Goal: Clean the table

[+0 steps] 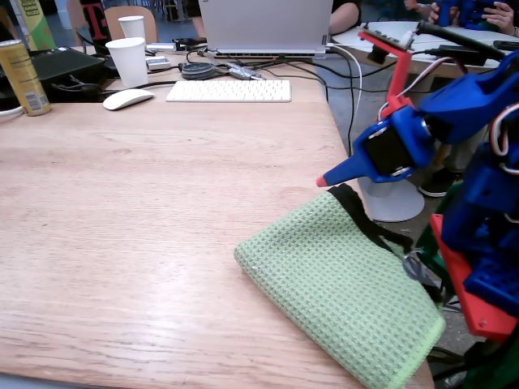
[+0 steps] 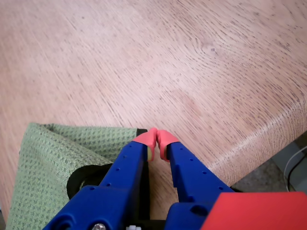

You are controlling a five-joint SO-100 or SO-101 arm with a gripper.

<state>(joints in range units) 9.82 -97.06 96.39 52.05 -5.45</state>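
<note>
The table [image 1: 146, 211] is a wide light oak top with a rounded edge [image 2: 268, 139]. A folded green waffle cloth [image 1: 340, 284] with a black loop lies at its near right corner in the fixed view; the wrist view shows the cloth [image 2: 53, 158] at lower left. My blue gripper [image 1: 324, 181] with red tips hovers just above the cloth's far edge. In the wrist view the gripper [image 2: 157, 138] is shut, tips touching, with nothing between them.
At the back of the table stand a white keyboard [image 1: 229, 90], a white mouse [image 1: 127, 99], two paper cups [image 1: 128, 61], a yellow can [image 1: 22, 77] and a laptop [image 1: 263, 28]. A white round pedestal table [image 1: 397, 198] stands to the right, behind the arm.
</note>
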